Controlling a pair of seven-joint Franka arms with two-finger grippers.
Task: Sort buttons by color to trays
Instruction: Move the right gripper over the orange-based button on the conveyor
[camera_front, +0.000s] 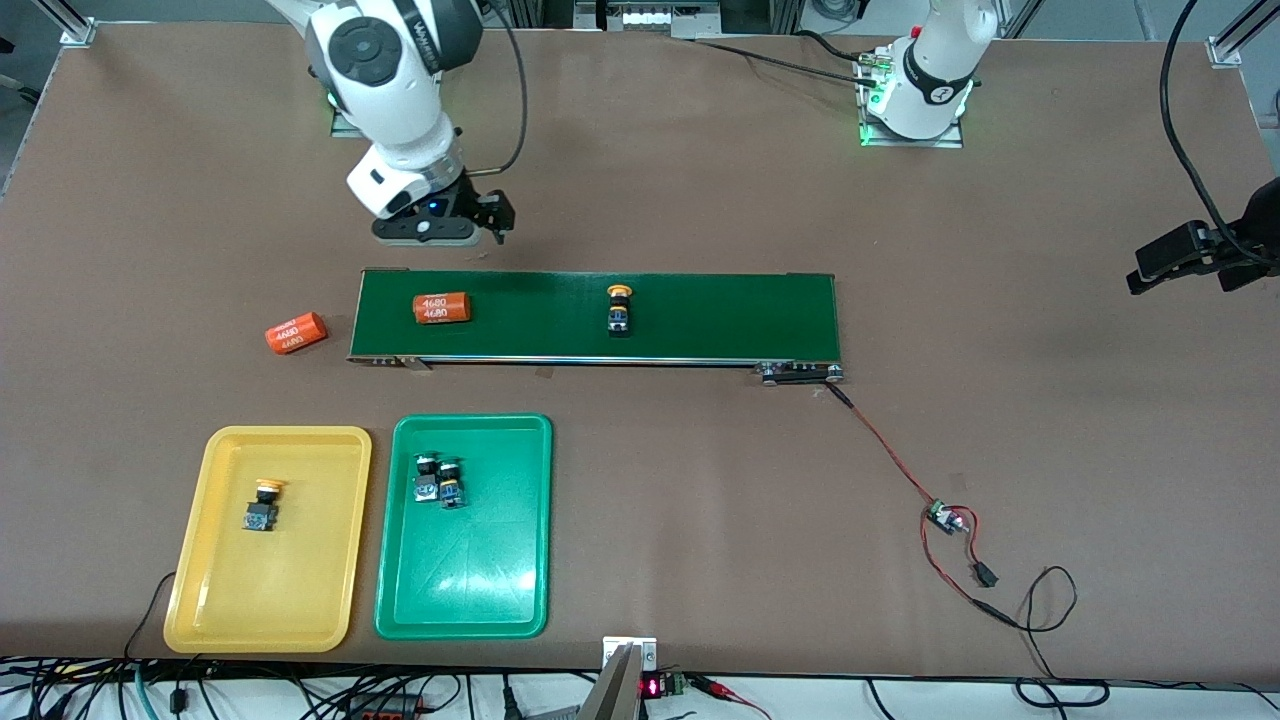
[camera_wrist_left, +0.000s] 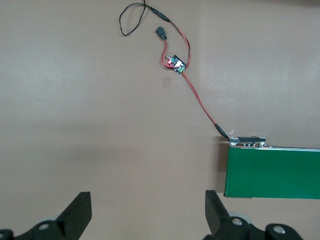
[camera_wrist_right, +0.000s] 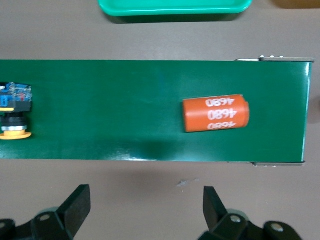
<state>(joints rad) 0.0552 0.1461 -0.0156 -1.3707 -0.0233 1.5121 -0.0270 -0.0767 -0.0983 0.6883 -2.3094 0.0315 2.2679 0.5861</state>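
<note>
The front view alone takes in the whole tabletop (camera_front: 640, 200): a yellow-capped button (camera_front: 620, 308) lies on the dark green conveyor belt (camera_front: 720, 315), an orange cylinder (camera_front: 442, 308) lies on the belt toward the right arm's end, and a second orange cylinder (camera_front: 296, 333) lies on the tabletop just off that end. Nearer the front camera sit the yellow tray (camera_front: 200, 560), holding one yellow-capped button (camera_front: 263, 505), and beside it the green tray (camera_front: 470, 590), holding two buttons (camera_front: 440, 482) side by side. The right gripper (camera_front: 440, 228) hovers over the tabletop beside the belt; only the right wrist view shows its jaws spread wide and empty, with the cylinder's white print and the belt button's blue body visible there. The left gripper (camera_wrist_left: 149, 212) shows only at the front view's edge; its wrist view shows released, empty jaws over bare tabletop near the belt's end and a red wire (camera_wrist_left: 200, 102) running to a small circuit board (camera_wrist_left: 176, 64).
</note>
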